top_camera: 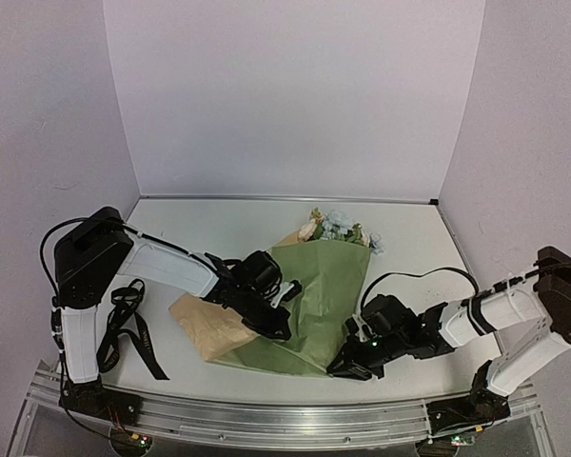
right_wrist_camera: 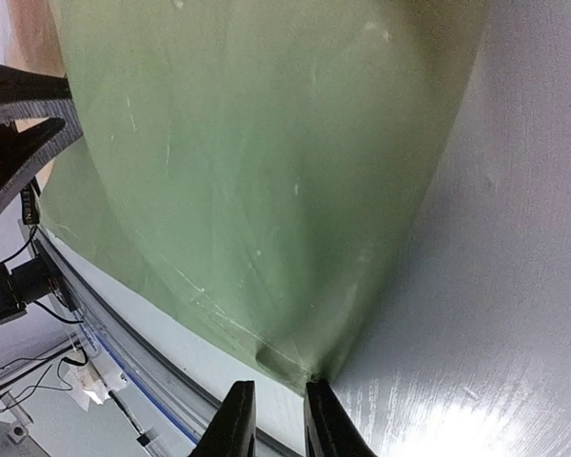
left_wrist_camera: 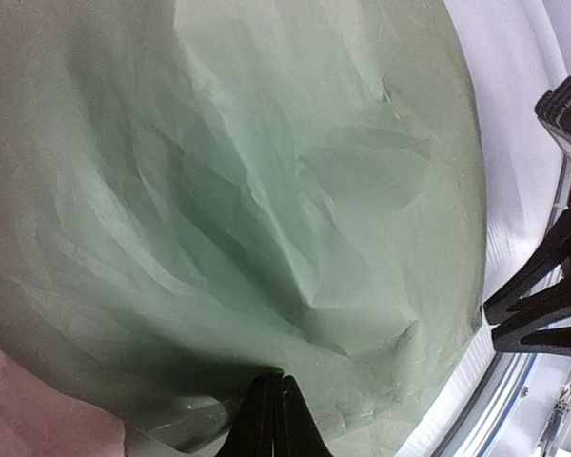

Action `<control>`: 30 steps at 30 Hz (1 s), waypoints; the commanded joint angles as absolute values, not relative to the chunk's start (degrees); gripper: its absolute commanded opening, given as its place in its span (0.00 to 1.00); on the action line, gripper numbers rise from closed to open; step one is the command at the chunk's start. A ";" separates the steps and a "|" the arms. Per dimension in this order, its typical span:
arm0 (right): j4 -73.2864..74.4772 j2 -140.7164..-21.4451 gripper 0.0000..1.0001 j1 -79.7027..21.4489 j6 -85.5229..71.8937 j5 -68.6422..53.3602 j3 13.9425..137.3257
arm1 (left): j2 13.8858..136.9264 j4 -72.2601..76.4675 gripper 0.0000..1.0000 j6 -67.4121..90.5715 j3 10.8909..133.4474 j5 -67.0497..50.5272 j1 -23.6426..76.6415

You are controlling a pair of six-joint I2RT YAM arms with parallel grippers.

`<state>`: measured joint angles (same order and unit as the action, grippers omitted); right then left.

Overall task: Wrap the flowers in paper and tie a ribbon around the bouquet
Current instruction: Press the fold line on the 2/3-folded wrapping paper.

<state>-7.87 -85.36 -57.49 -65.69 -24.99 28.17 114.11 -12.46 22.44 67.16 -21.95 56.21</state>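
Observation:
The olive-green paper [top_camera: 314,305] lies folded over the flowers [top_camera: 338,227], whose pale blossoms show at its far end. A tan-brown flap [top_camera: 205,328] sticks out on the left. My left gripper [top_camera: 281,331] rests on the paper's near left part. In the left wrist view its jaws [left_wrist_camera: 274,379] are pressed together at a crease of the paper [left_wrist_camera: 266,190]. My right gripper [top_camera: 347,367] sits at the paper's near right corner. Its fingers [right_wrist_camera: 276,386] stand a narrow gap apart with nothing between them, and the paper corner [right_wrist_camera: 295,357] touches one tip. The black ribbon [top_camera: 133,333] lies loose at the left.
The table's metal front rail [top_camera: 266,419] runs just in front of both grippers. White walls [top_camera: 295,95] close in the back and sides. The left arm's base [top_camera: 114,399] stands beside the ribbon, and a black cable [top_camera: 419,276] loops over the right arm.

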 commanded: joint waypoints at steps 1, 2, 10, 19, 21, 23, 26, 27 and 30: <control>3.84 -80.72 0.19 -57.86 -58.10 -24.57 35.07 | 108.75 -17.30 0.07 21.41 68.80 -15.48 55.82; 7.23 -80.00 0.20 -57.87 -55.82 -24.19 36.64 | 107.61 -17.28 0.09 21.80 68.63 -15.20 55.81; 18.70 -82.84 0.22 -57.77 -45.33 -23.75 47.32 | 95.93 -16.46 0.29 30.69 61.82 -11.75 55.81; 20.20 -94.71 0.13 -58.30 -43.52 -26.75 59.24 | 79.06 -18.89 0.31 51.24 43.57 -6.21 55.79; 20.18 -96.68 0.13 -58.43 -42.88 -26.53 60.62 | 74.16 -18.63 0.33 56.02 38.23 -5.67 55.82; 19.88 -98.56 0.13 -58.47 -42.50 -26.31 61.69 | 68.56 -19.02 0.36 59.67 34.39 -4.48 55.89; 19.13 -101.76 0.13 -58.50 -42.21 -26.22 63.66 | 63.19 -20.11 0.38 64.27 29.94 -2.50 55.90; 18.72 -102.68 0.13 -58.48 -42.14 -25.96 64.15 | 62.02 -20.08 0.39 65.38 28.99 -2.04 55.89; 17.41 -104.89 0.13 -58.46 -41.78 -24.94 65.27 | 60.27 -18.53 0.42 67.43 26.37 -1.61 55.90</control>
